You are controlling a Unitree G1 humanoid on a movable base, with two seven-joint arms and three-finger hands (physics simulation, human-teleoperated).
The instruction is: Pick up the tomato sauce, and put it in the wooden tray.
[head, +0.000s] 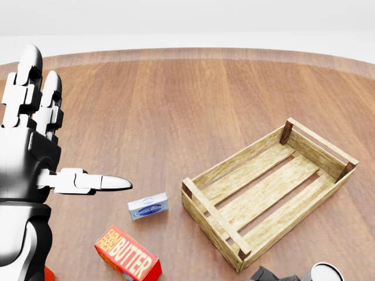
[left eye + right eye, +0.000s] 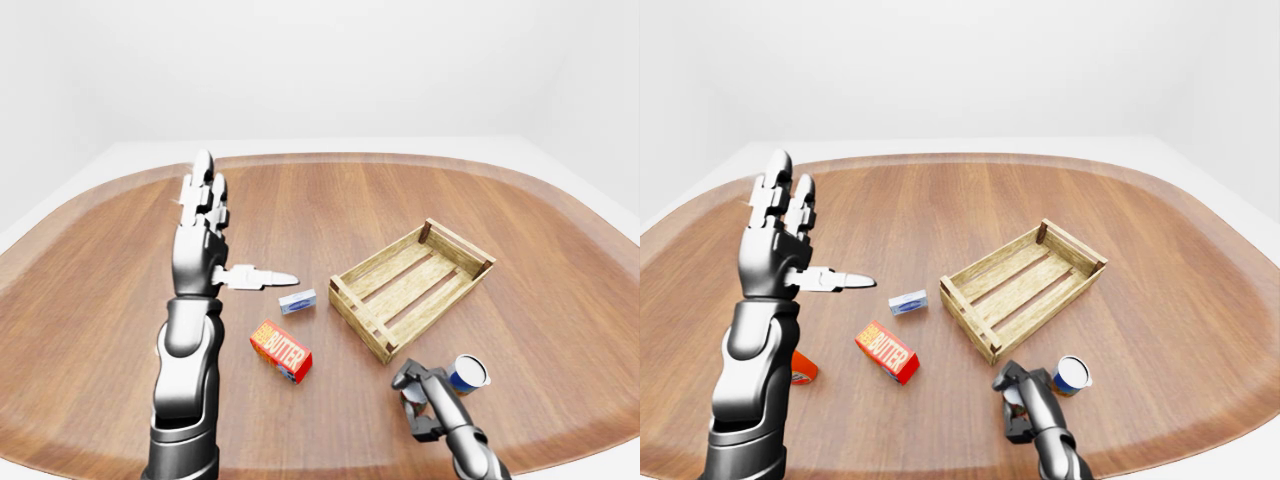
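Note:
The wooden tray lies slantwise at the right of the middle of the round wooden table; nothing is in it. My right hand is low at the bottom edge, below the tray's near corner. Its fingers curl round a small can with a pale top and a reddish side, the tomato sauce, which is mostly hidden by the hand. My left hand is raised at the left, open and empty, fingers straight up and thumb pointing right.
A blue can with a white top stands just right of my right hand. A red butter box and a small blue-white box lie left of the tray. A small orange-red thing shows beside my left forearm.

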